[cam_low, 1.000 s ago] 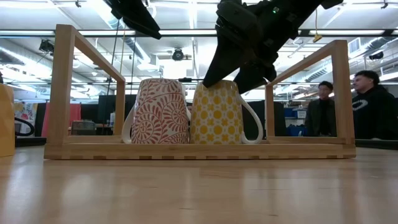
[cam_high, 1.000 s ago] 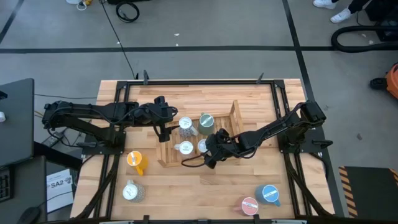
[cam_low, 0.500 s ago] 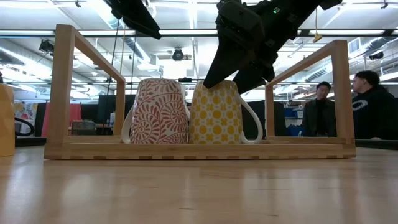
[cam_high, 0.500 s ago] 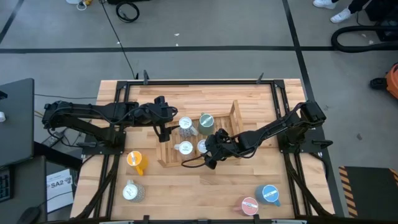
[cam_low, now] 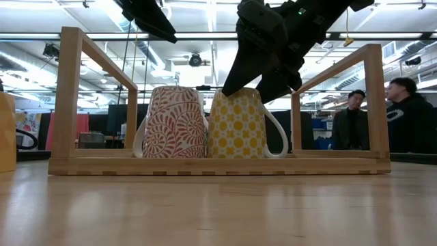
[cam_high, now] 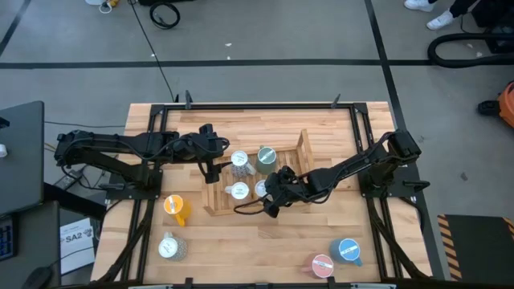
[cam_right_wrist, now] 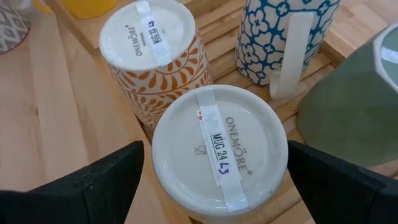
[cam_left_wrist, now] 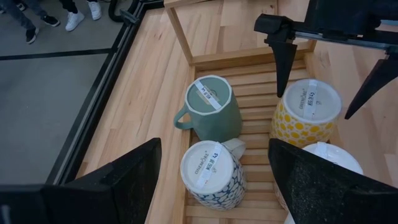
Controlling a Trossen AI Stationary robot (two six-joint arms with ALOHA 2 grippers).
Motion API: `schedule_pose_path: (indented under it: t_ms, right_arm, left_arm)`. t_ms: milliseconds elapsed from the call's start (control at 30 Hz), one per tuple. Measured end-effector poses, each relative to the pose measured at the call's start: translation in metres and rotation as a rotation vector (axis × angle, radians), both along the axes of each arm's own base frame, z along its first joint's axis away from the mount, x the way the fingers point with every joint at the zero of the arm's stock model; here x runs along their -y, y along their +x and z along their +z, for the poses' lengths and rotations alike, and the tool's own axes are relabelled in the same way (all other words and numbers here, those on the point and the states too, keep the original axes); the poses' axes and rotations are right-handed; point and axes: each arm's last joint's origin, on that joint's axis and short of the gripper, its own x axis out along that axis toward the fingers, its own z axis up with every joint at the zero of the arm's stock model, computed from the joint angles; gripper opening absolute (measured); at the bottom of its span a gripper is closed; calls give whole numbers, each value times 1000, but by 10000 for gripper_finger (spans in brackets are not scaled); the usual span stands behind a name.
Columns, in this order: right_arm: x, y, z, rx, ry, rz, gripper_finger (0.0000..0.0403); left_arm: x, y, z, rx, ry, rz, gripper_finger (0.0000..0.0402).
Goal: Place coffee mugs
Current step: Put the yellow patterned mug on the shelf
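nothing much has moved over the last second: the right gripper (cam_high: 273,196) still sits right on top of the yellow dotted mug (cam_left_wrist: 306,116), same pose, same spot. we read that as the pause at the end of a placement, mug down and let go, arm not lifted yet.

its fingers (cam_right_wrist: 93,186) are spread wide, one either side of the mug's base, gripping nothing. whether the tips still brush the rim, we can't tell.

the mug stands in the wooden rack (cam_low: 218,166), in the near row, touching the red-patterned mug (cam_low: 172,123). behind them sit the green mug (cam_left_wrist: 210,112) and the blue floral mug (cam_left_wrist: 210,174). that makes four racked.

it's upside down: labelled base up, mouth on the slats, long axis vertical. in the low view its handle points away from the red neighbour, toward the rack's end frame.

the left gripper (cam_high: 210,154) hovers at the rack's far side, partly open and empty.

still out on the table: orange mug (cam_high: 175,207), speckled grey mug (cam_high: 170,247), pink mug (cam_high: 322,264), blue mug (cam_high: 348,250).
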Motion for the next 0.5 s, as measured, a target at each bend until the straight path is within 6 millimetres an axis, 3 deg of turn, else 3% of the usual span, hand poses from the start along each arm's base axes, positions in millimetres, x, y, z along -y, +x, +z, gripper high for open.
schedule_pose_path:
  t_ms: [500]
  right_arm:
    - [2,0,0,14,15,-53,399]
  left_arm:
    - [0,0,0,0,0,0,302]
